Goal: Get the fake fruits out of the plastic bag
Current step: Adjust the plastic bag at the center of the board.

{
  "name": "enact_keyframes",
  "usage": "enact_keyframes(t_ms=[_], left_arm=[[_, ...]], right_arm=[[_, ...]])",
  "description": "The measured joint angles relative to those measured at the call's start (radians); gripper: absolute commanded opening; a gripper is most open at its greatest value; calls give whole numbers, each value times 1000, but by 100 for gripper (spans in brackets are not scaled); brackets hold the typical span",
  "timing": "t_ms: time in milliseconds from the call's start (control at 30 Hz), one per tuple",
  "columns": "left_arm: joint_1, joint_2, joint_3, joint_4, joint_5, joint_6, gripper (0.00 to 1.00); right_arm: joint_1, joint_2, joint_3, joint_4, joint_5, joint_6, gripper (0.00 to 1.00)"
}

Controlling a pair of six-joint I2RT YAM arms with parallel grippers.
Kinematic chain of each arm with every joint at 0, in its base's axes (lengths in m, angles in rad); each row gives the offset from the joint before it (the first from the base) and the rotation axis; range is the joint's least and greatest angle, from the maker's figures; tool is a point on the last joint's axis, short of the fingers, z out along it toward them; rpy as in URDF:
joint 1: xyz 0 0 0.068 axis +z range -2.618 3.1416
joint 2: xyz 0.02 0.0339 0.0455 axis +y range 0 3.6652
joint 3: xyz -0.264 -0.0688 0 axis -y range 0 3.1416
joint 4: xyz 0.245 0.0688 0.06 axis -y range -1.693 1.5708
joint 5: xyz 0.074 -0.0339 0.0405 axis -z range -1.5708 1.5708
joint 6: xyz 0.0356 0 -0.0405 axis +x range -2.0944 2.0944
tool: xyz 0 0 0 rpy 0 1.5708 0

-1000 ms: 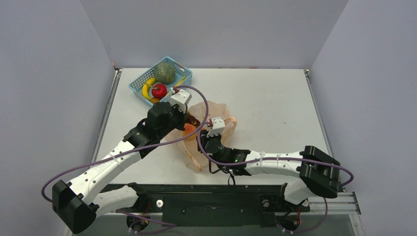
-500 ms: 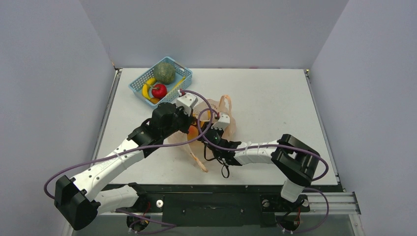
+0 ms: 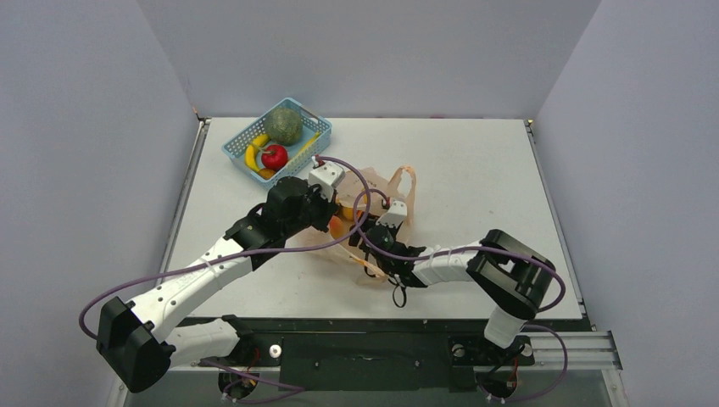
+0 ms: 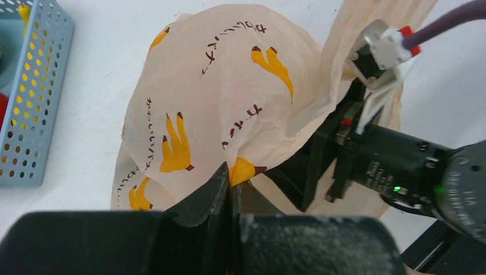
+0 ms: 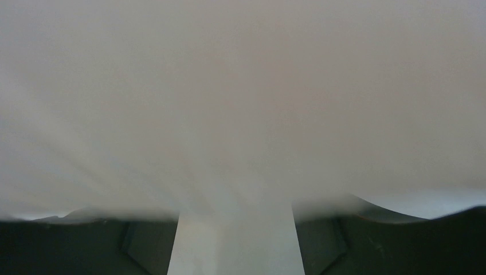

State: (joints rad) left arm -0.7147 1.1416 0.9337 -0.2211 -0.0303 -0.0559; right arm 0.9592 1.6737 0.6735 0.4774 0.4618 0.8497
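The plastic bag (image 3: 386,203) lies mid-table, pale orange with printed bananas; it fills the left wrist view (image 4: 229,97). My left gripper (image 3: 332,216) is shut on a fold of the bag's film (image 4: 232,184) at its left side. An orange fake fruit (image 3: 338,226) shows through the film beside it; another shows next to it. My right gripper (image 3: 366,241) reaches into the bag from the right, and its black wrist shows in the left wrist view (image 4: 395,166). In the right wrist view its jaws (image 5: 235,220) stand wide apart, with blurred bag film draped over them and hiding the tips.
A blue mesh basket (image 3: 315,127) stands at the back left, holding a rough green ball (image 3: 283,125), a red apple (image 3: 274,156) and a yellow banana (image 3: 252,157). Its perforated wall shows in the left wrist view (image 4: 31,109). One of the bag's loop handles (image 3: 405,180) lies towards the back.
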Motion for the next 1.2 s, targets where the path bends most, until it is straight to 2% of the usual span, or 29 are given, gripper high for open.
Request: enact_keyframes(t_ms=[167, 233, 367, 400, 433, 467, 500, 533, 600, 667, 800, 933, 1100, 1200], left_arm=[[0, 6, 0, -1, -7, 0, 0], [0, 12, 0, -2, -9, 1, 2], [-3, 23, 0, -14, -7, 12, 30], [-6, 23, 0, -18, -6, 14, 45], [-9, 23, 0, -22, -7, 11, 53], [-12, 23, 1, -24, -8, 14, 67], [-18, 23, 5, -31, -13, -1, 74], [-20, 23, 9, -37, -15, -6, 85], [-25, 23, 34, -72, -22, -43, 93], [-26, 19, 68, -115, -26, -90, 97], [-23, -23, 156, -241, -22, -225, 97], [-23, -133, 197, -340, 55, -381, 97], [-23, -291, 156, -395, 194, -604, 96], [-24, -356, 80, -400, 262, -718, 94]], right_arm=[[-4, -222, -123, -41, -138, -97, 64], [-2, -328, -152, -80, -189, -143, 61], [4, -592, -174, -240, -271, -236, 61], [4, -646, -173, -280, -281, -253, 61], [4, -725, -172, -334, -296, -278, 62], [4, -778, -168, -373, -301, -294, 63], [3, -837, -155, -432, -307, -312, 66], [2, -885, -133, -490, -307, -327, 67], [-2, -944, -77, -590, -293, -352, 69], [-10, -975, -9, -685, -261, -370, 69], [-30, -988, 118, -861, -169, -398, 71], [-45, -979, 196, -990, -88, -418, 74], [-85, -930, 240, -1050, -61, -465, 74], [-143, -890, 251, -1043, -119, -496, 73]])
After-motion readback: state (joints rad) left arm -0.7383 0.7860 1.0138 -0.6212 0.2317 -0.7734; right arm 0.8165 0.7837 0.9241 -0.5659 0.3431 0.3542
